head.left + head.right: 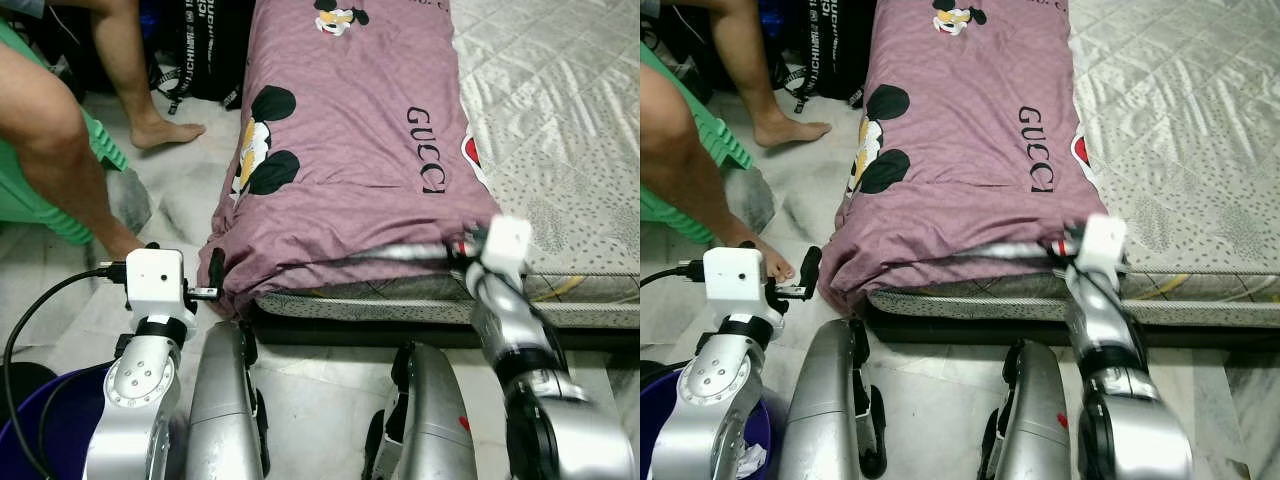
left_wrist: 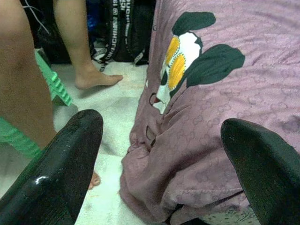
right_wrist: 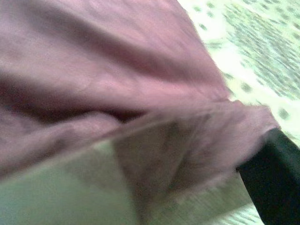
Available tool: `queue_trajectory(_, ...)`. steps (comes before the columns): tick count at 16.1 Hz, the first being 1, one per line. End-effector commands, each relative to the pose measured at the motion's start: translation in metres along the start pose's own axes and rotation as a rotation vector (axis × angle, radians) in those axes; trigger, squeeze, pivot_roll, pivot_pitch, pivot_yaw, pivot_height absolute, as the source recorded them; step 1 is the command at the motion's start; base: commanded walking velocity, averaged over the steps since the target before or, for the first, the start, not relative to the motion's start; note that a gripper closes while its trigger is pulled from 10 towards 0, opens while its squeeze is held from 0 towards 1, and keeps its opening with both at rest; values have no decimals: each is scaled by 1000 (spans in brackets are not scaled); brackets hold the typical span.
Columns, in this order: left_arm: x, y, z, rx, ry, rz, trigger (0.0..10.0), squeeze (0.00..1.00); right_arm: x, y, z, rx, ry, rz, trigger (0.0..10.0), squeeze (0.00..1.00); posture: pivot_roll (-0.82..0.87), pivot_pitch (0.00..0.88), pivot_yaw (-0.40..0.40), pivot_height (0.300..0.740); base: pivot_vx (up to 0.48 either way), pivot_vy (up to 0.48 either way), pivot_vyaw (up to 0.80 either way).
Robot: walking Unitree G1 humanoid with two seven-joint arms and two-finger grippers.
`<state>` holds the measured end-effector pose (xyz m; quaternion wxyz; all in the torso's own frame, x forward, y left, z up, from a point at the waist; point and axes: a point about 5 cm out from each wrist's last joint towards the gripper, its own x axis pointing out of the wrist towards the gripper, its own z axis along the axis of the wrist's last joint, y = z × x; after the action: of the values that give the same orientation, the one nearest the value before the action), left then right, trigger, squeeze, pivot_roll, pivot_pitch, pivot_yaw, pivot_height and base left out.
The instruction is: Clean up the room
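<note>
Two grippers of mine are at the near edge of the mattress (image 1: 560,120). At the far left a person's bare legs (image 1: 60,150) stand on the pale floor (image 1: 180,185) beside a green plastic stool (image 1: 30,200); a dark bag with lettered straps (image 1: 200,50) leans behind them. My left gripper (image 1: 205,280) hovers just off the blanket's near left corner, its black fingers (image 2: 61,168) spread wide with nothing between them. The blanket (image 1: 350,150) is mauve, printed with a cartoon mouse in black, white and yellow and with black lettering; it lies folded lengthwise along the mattress's left side, its near end bunched and drooping over the edge. My right gripper (image 1: 462,248) is at the blanket's near right corner, one finger (image 3: 274,178) against the cloth, which drapes over it; whether it is clamped I cannot tell. Grey quilted mattress lies bare to the right.
</note>
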<state>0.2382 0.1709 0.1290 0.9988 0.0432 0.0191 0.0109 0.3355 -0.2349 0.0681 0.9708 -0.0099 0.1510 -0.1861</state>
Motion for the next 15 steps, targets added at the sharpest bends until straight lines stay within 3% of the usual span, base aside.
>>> queue_trajectory(1,1,0,-3,8,6,4,10000,0,-1,-19,-2,10,-7,-79,10000,0,146,190,1,542,0,0,0)
queue_trajectory(6,11,1,-3,7,-10,1,10000,0,-39,-60,-30,-60,3,-182,10000,0,115,146,-3,542,0,0,0)
queue_trajectory(10,20,-4,-4,-5,-26,-8,10000,0,-67,-94,-48,-124,80,-240,10000,0,80,118,-1,542,0,0,0)
queue_trajectory(13,27,-7,-2,-11,-43,-14,10000,0,-77,-95,-52,-155,126,-217,10000,0,65,95,-2,542,0,0,0)
queue_trajectory(14,29,-7,-2,-12,-49,-12,10000,0,-76,-94,-46,-153,109,-213,10000,0,64,89,-3,542,0,0,0)
queue_trajectory(15,32,-7,0,-15,-60,-10,10000,0,-67,-83,-25,-122,42,-187,10000,0,61,83,-2,542,0,0,0)
